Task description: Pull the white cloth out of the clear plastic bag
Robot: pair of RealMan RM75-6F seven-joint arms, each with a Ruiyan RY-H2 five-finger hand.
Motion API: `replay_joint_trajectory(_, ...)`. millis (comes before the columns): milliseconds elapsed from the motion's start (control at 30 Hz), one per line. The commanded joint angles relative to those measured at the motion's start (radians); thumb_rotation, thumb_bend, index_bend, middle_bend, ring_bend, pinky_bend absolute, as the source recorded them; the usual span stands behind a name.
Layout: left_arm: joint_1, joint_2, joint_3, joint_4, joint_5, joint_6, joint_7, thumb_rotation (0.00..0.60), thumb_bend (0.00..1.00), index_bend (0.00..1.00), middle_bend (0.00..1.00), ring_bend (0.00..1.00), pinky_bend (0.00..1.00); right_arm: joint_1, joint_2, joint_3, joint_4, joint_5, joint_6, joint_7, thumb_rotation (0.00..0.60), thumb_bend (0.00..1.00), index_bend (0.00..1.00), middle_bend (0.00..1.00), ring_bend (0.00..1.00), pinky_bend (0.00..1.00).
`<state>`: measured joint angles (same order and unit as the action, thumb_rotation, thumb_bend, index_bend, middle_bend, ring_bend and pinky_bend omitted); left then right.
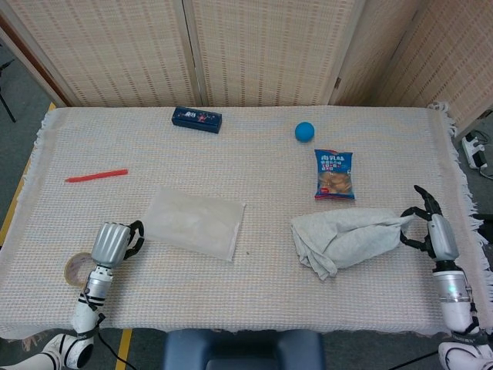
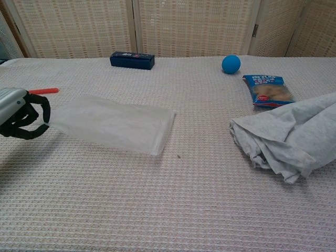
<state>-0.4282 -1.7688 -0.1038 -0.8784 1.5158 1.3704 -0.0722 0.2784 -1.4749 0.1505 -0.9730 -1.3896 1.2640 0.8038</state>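
Observation:
The clear plastic bag (image 1: 192,222) lies flat and empty on the table's left half, also seen in the chest view (image 2: 113,123). My left hand (image 1: 114,243) (image 2: 18,113) has its fingers curled around the bag's left end. The white cloth (image 1: 347,237) (image 2: 291,137) lies crumpled on the right, fully outside the bag, with a wide gap between the two. My right hand (image 1: 430,223) pinches the cloth's right end near the table's right edge. The chest view does not show this hand.
A tape roll (image 1: 77,270) sits just left of my left hand. A red pen (image 1: 96,176) lies at the left. A dark blue box (image 1: 196,118) and blue ball (image 1: 305,131) are at the back. A snack packet (image 1: 334,174) lies just behind the cloth.

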Motion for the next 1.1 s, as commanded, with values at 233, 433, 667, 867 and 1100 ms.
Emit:
replay_joint_trajectory(233,0.012,0.024,0.027,-0.031,0.013,0.002,-0.023,0.6,0.33,0.51,1.0,1.0,1.0,-0.01,0.017,-0.013,-0.015,-0.018,-0.002,0.0,0.6,0.57,0.52,0.0,0.0,0.0)
replay_joint_trajectory(433,0.015,0.107,0.02,-0.184,0.003,-0.005,0.031,0.6,0.06,0.17,0.78,0.79,0.98,-0.006,0.068,-0.041,-0.066,-0.037,-0.035,-0.096,0.6,0.37,0.06,0.0,0.0,0.0)
replay_joint_trajectory(667,0.026,0.28,-0.002,-0.468,-0.045,-0.044,0.066,0.6,0.09,0.12,0.34,0.27,0.43,-0.009,0.28,-0.092,-0.372,-0.049,-0.075,-0.502,0.6,0.22,0.0,0.0,0.0,0.0)
replay_joint_trajectory(867,0.073,0.423,0.016,-0.634,-0.036,-0.002,0.07,0.6,0.19,0.16,0.27,0.15,0.28,-0.072,0.427,-0.091,-0.754,-0.02,0.069,-0.966,0.6,0.22,0.0,0.0,0.0,0.0)
replay_joint_trajectory(1100,0.19,0.455,0.07,-0.677,-0.04,0.115,0.109,0.6,0.11,0.17,0.12,0.04,0.18,-0.164,0.354,-0.115,-0.832,-0.083,0.253,-1.114,0.6,0.2,0.0,0.0,0.0,0.0)
